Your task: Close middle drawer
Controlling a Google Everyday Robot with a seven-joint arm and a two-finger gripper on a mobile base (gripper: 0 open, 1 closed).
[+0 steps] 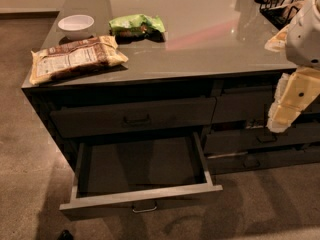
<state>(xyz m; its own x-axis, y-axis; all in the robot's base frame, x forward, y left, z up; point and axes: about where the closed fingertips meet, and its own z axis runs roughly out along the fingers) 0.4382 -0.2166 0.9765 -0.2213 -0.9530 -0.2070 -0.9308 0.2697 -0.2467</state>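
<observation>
The middle drawer (142, 166) is pulled far out from the left bank of the dark counter. Its inside is bare and dark. Its flat front (100, 200) faces me near the floor, with a small bar handle (145, 208) at its centre. The drawer above it (90, 120) sits nearly flush and has its own bar handle (137, 119). My gripper (279, 124), with cream-coloured fingers pointing down, hangs at the right edge of the view. It is in front of the right bank of drawers, well to the right of and above the open drawer's front, and touches nothing.
The counter top (200, 29) holds a white bowl (76, 24), a green snack bag (137, 25), a brown snack bag (75, 58) and a black wire rack (282, 4) at the back right. Right-bank drawers (240, 106) are beside the gripper. Concrete floor (260, 204) lies in front.
</observation>
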